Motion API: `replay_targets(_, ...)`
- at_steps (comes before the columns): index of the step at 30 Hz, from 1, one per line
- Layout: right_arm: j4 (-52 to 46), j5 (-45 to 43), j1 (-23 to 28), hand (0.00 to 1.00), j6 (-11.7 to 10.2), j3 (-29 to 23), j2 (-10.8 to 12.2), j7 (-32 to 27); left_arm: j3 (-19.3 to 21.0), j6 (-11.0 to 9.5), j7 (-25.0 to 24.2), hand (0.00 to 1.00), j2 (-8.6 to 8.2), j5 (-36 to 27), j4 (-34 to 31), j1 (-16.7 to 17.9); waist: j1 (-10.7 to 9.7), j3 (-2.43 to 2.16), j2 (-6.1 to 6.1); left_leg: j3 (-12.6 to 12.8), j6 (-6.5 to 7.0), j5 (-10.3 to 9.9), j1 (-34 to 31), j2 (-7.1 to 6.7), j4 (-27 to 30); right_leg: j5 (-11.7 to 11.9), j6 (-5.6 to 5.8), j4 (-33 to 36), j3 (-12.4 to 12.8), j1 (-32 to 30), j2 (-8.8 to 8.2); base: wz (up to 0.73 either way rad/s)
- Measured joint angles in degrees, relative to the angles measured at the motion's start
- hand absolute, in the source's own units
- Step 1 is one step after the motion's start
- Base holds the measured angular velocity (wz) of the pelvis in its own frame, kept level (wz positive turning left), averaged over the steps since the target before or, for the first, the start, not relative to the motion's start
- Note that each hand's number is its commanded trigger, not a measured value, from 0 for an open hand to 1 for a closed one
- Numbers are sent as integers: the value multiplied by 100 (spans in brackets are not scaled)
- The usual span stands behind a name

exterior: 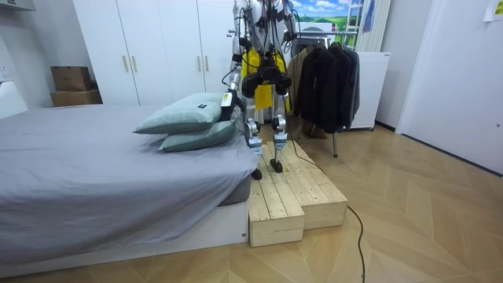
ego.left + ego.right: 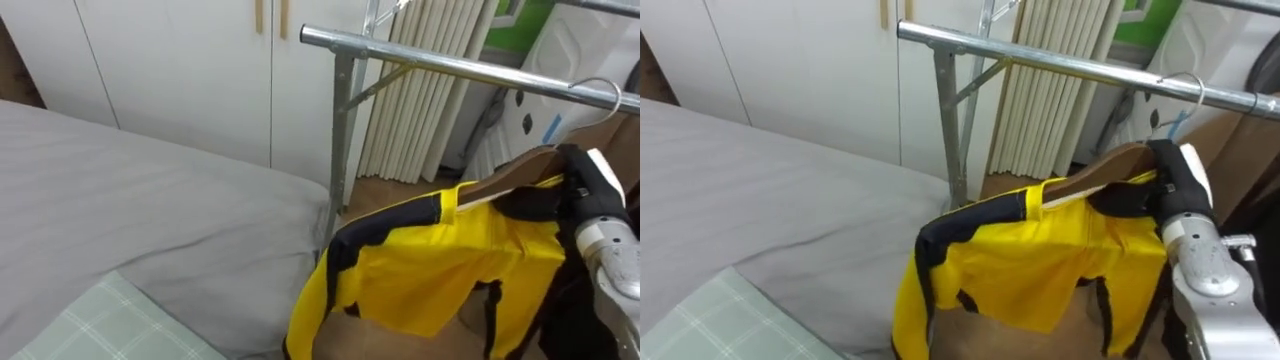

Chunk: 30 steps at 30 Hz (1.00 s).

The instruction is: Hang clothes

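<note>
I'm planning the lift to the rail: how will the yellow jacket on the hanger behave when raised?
The yellow jacket is probably floppy: it sags in folds off the wooden hanger. It looks thin and light, so the right hand should carry it easily. It may swing or slip sideways, since one side droops lower.

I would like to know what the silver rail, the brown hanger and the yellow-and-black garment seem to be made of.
Silver horizontal rail: metal, probably steel tube, by its bright sheen. Brown curved hanger: likely smooth-finished wood, by its warm tone. Yellow-and-black garment: thin, probably synthetic fabric, draping in soft folds.
</note>
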Motion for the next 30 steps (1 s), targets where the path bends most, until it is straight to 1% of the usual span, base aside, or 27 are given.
replay_targets(1,29,32,0,100,12,0,-1,2,-1,0,-25,0,0,0,-27,21,0,0,0,-3,-1,2,-1,-3,-6,-5,-2,0,-5,-1,-3,4)
replay_targets(4,374,499,-110,100,50,0,-81,51,-2,-1,-84,0,1,2,-41,43,2,-11,-15,-44,3,26,0,-32,-51,-40,-1,16,-42,-12,-31,7)
replay_targets(6,743,793,-322,100,86,0,-182,50,-9,-1,-121,0,16,2,-48,41,-4,-16,-36,-96,13,72,1,-68,-108,-46,4,13,-79,-18,-59,10)
replay_targets(8,1008,865,-460,100,86,0,-229,50,-3,-3,-168,0,27,3,-74,58,5,-16,-36,-118,14,75,1,-73,-108,-46,5,6,-92,-8,-62,6)
replay_targets(10,1283,924,-546,100,85,0,-289,53,0,-16,-200,0,41,5,-80,86,20,-19,-44,-142,15,75,3,-78,-106,-47,6,2,-112,7,-70,5)
replay_targets(15,1624,1016,-554,100,87,1,-369,45,-2,-19,-231,0,58,3,-84,118,41,-18,-75,-145,21,79,10,-85,-101,-57,10,7,-110,9,-77,1)
replay_targets(19,1742,1037,-554,100,86,1,-407,45,-4,-20,-254,0,61,6,-84,128,42,-17,-78,-141,20,89,25,-84,-100,-66,4,15,-110,8,-78,0)
replay_targets(23,1759,1035,-556,100,86,2,-443,59,-3,-25,-420,0,120,23,-84,165,64,-11,-87,-139,14,98,55,-86,-105,-100,-6,63,-102,6,-79,0)
replay_targets(25,1870,1035,-615,100,86,3,-477,87,1,-28,-500,0,136,182,-83,181,83,-11,-88,-140,14,98,81,-92,-106,-127,-5,113,-96,5,-86,0)
replay_targets(27,2162,1038,-807,100,86,11,-555,120,3,-29,-600,0,158,364,-83,183,117,-11,-88,-143,10,100,90,-94,-108,-129,-5,126,-94,4,-87,0)
replay_targets(30,2294,1037,-903,100,87,125,-641,116,3,-32,-685,0,170,515,-81,187,150,-12,-98,-145,9,101,95,-100,-108,-141,-9,162,-91,-12,-95,0)
